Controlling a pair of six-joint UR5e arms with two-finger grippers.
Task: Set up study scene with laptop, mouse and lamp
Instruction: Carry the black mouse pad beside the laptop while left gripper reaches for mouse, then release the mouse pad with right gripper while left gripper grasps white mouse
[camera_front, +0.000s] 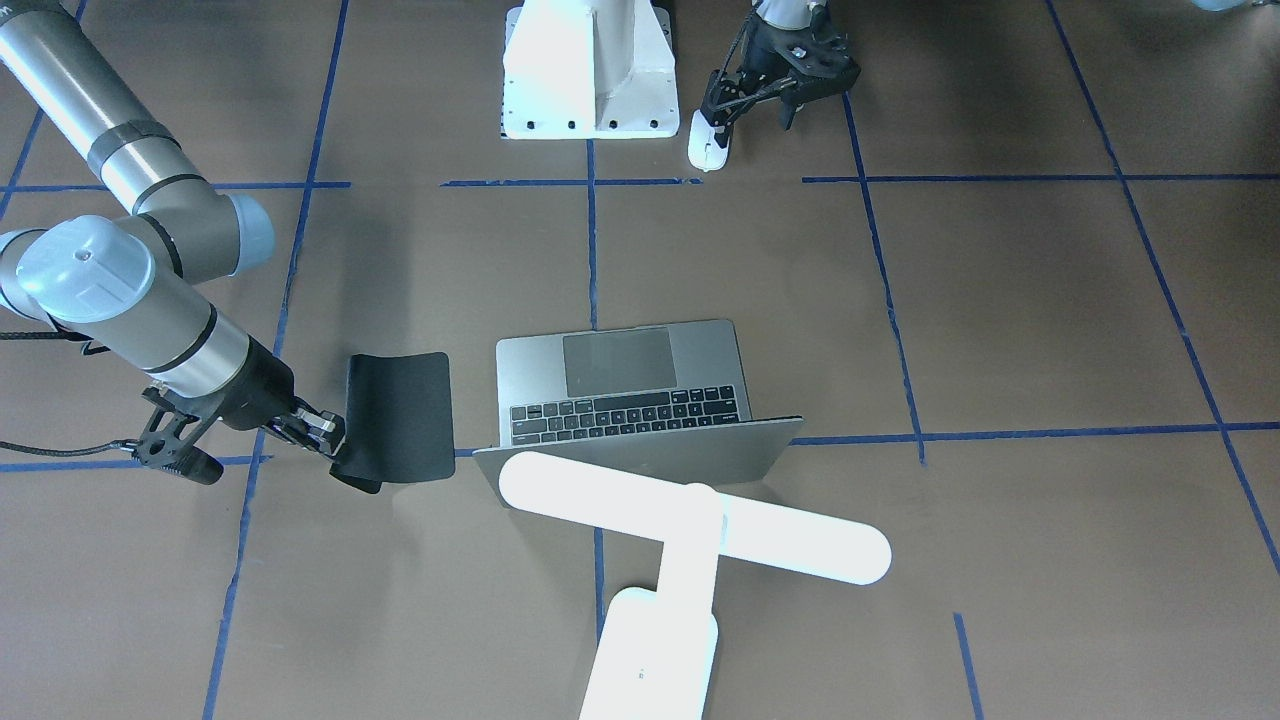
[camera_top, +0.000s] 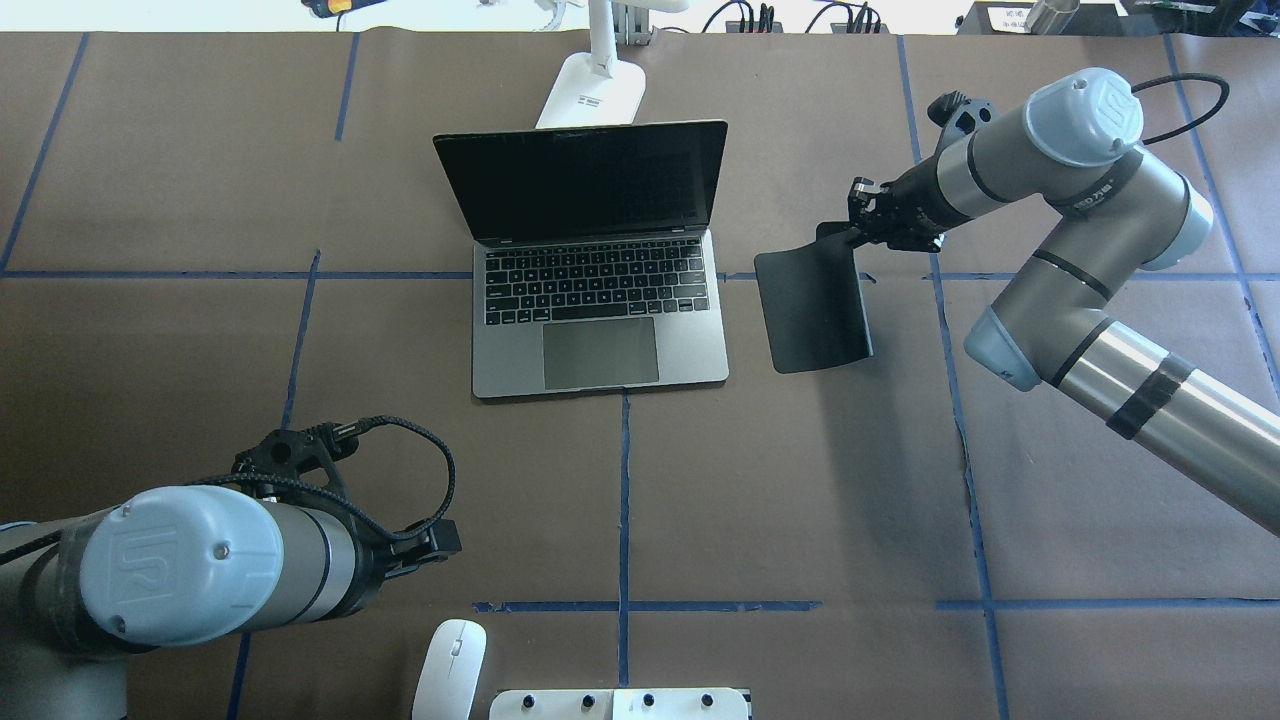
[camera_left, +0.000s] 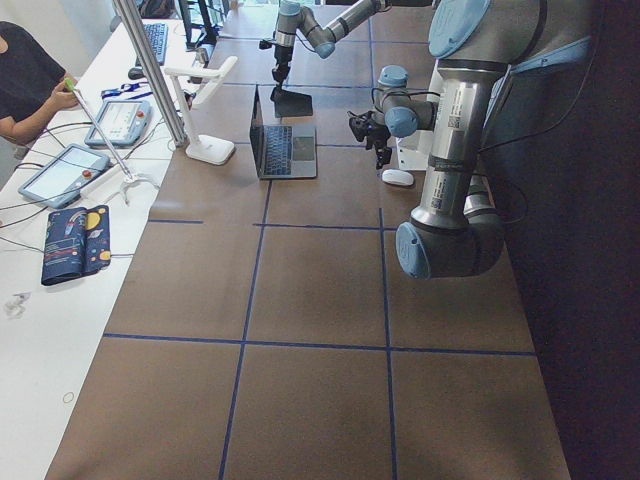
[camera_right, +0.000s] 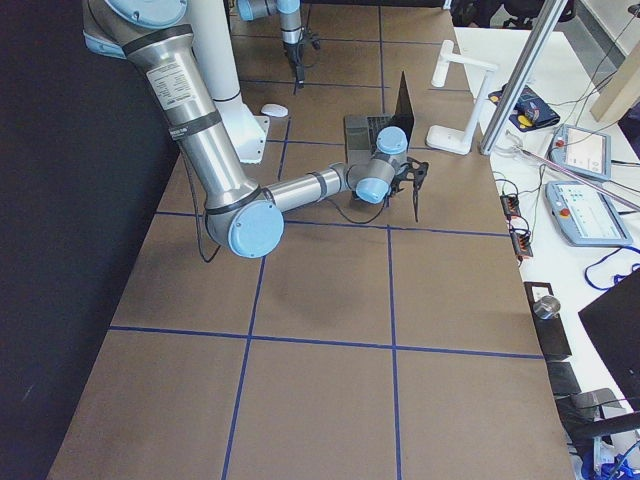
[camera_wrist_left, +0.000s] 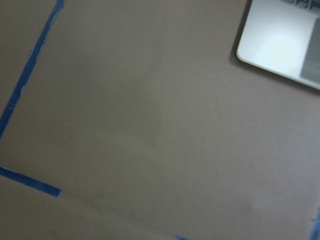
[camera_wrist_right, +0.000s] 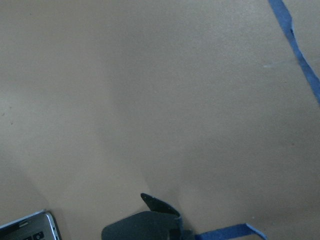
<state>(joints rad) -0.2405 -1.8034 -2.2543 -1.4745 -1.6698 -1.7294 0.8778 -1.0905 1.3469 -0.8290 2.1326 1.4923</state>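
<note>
The open grey laptop (camera_top: 600, 300) sits mid-table, screen up, keys towards the robot; it also shows in the front view (camera_front: 620, 390). The white T-shaped lamp (camera_front: 690, 520) stands behind the laptop's lid, its base (camera_top: 592, 95) at the far edge. The white mouse (camera_top: 450, 665) lies near the robot's base, just left of the pedestal, and in the front view (camera_front: 708, 140). My left gripper (camera_front: 750, 115) hovers open beside and above the mouse. My right gripper (camera_top: 868, 218) is shut on a corner of the black floppy mat (camera_top: 812, 305), right of the laptop, the mat curled and partly lifted.
The white flared pedestal (camera_front: 590, 70) with bolt holes stands at the robot's side. Blue tape lines cross the brown table. A side bench with tablets (camera_left: 60, 172) and a seated person (camera_left: 25, 80) runs along the far edge.
</note>
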